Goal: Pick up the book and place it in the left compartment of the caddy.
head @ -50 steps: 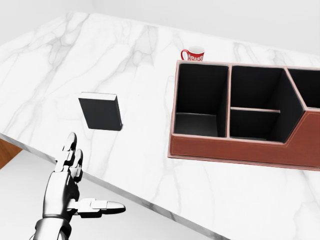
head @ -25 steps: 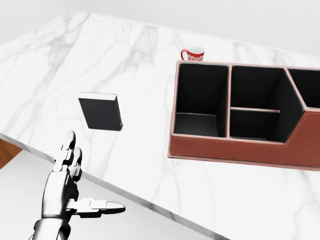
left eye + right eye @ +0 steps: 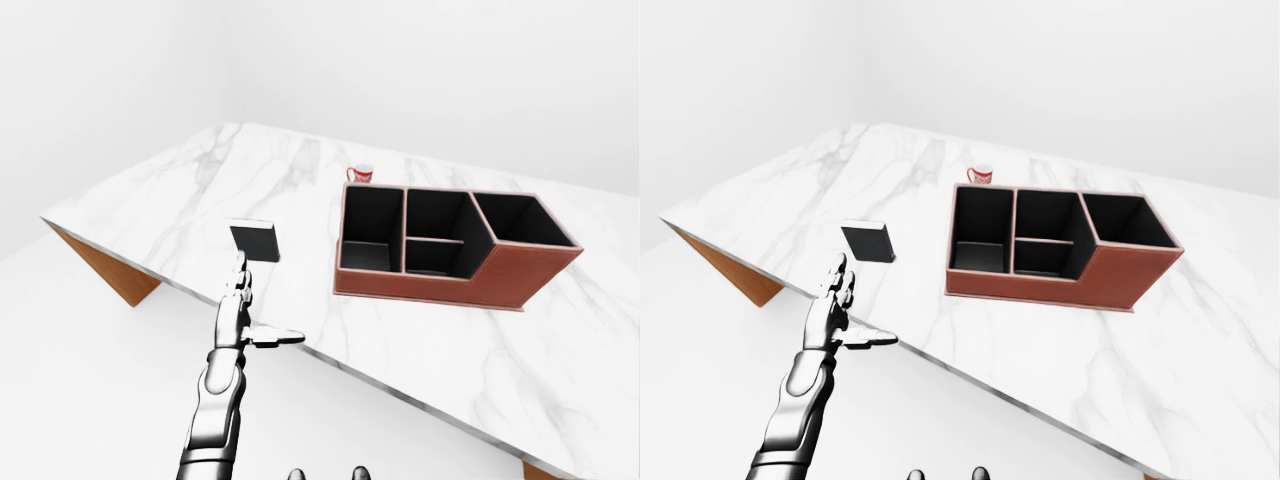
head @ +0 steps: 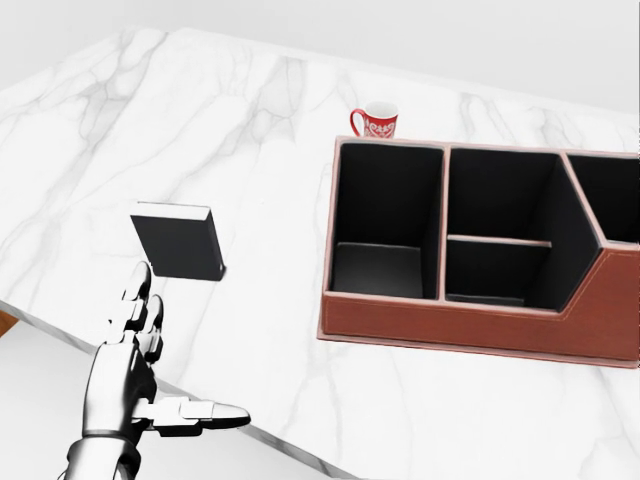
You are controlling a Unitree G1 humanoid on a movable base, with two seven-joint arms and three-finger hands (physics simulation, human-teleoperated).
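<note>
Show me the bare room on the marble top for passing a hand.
Bare marble lies between the black book and the brown leather caddy, and along the near edge. It is tight only between the red-patterned mug and the caddy's top rim.

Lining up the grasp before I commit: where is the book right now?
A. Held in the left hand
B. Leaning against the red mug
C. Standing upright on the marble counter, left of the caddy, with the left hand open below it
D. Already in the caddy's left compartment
C. In the head view the book stands upright on the marble counter, apart from the caddy, while the left hand is open and empty just below it.
</note>
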